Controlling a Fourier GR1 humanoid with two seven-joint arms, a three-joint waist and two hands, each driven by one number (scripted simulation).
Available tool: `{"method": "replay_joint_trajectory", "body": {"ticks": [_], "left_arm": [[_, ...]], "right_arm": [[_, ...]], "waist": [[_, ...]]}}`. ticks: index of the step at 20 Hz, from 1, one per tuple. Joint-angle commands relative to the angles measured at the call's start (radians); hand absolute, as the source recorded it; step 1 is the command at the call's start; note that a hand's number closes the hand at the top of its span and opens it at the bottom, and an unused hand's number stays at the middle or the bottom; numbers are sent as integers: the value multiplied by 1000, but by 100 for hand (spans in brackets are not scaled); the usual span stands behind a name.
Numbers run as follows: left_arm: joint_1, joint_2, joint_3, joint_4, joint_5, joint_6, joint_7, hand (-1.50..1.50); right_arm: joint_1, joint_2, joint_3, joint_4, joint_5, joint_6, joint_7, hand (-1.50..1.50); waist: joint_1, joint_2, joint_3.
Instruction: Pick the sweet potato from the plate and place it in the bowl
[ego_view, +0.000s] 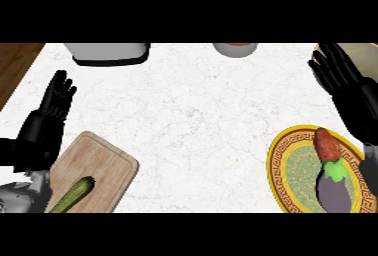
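A reddish-brown sweet potato (325, 143) lies on the upper part of a yellow-rimmed patterned plate (279, 165) at the lower right. A purple eggplant (334, 187) with a green cap lies just below it on the same plate. My right hand (341, 75) hovers open above and behind the plate, fingers straight and pointing away, apart from the sweet potato. My left hand (53, 102) rests open at the left edge, fingers up. A bowl's yellowish rim (362, 49) shows partly at the top right corner, behind the right hand.
A wooden cutting board (103, 167) with a green cucumber (74, 195) lies at the lower left. A grey appliance (107, 52) and a small cup (236, 49) stand along the counter's far edge. Dark wood floor shows beyond the left counter edge.
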Motion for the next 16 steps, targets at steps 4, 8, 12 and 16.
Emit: {"method": "replay_joint_trajectory", "body": {"ticks": [4,8,12,16], "left_arm": [[-43,26,90,25,13,-1,-45,0],[-12,8,131,56,74,-14,-50,0],[38,65,213,91,135,-110,-111,0],[-9,53,239,167,135,-131,-143,0]], "right_arm": [[51,79,138,-142,-132,283,-100,-150],[42,-68,125,-183,278,139,-184,-150],[347,-1,133,-296,384,59,-470,-150],[557,-109,59,-395,427,100,-598,-150]], "waist": [[2,38,-42],[-35,29,-47],[-39,29,-43],[-34,33,-44]]}}
